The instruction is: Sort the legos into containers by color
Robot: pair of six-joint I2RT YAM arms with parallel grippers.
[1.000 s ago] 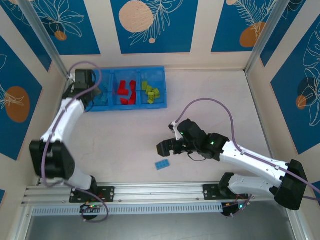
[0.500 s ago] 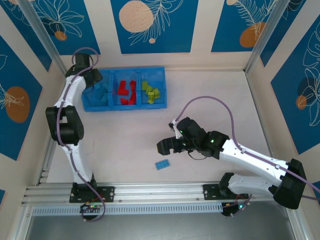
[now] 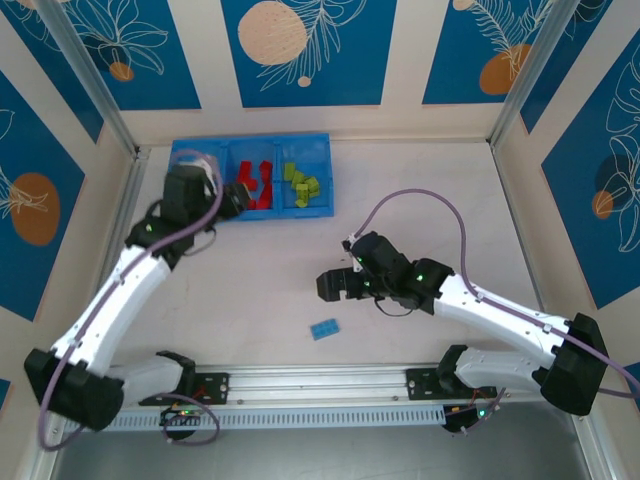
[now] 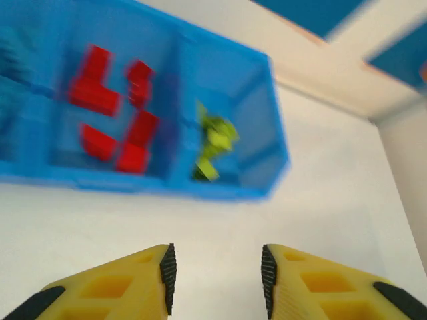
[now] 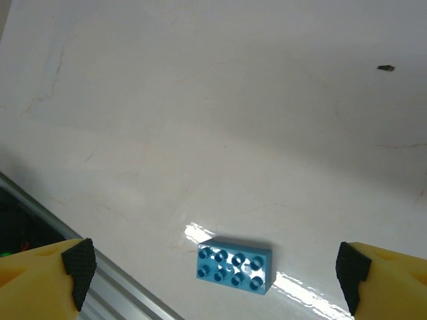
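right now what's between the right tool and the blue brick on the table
Nothing: the top view shows bare table between the right tool and the blue brick.

Finding: my jaws stand wide apart, with one black pad (image 5: 79,263) at the lower left edge and the other at the lower right. Nothing is gripped and neither pad touches anything.

Item observed: one light blue brick (image 5: 235,265) lies flat on the white tabletop (image 5: 220,113), studs up, eight studs in two rows of four. It sits low in the frame between my two pads, closer to the right one and clear of both. A bright glare patch borders it on either side.

Surface condition: the tabletop shows faint hairline marks and one small dark speck (image 5: 385,67) at the upper right.

Boundary: a grey metal rail (image 5: 130,299) runs diagonally across the lower left corner, near the brick.
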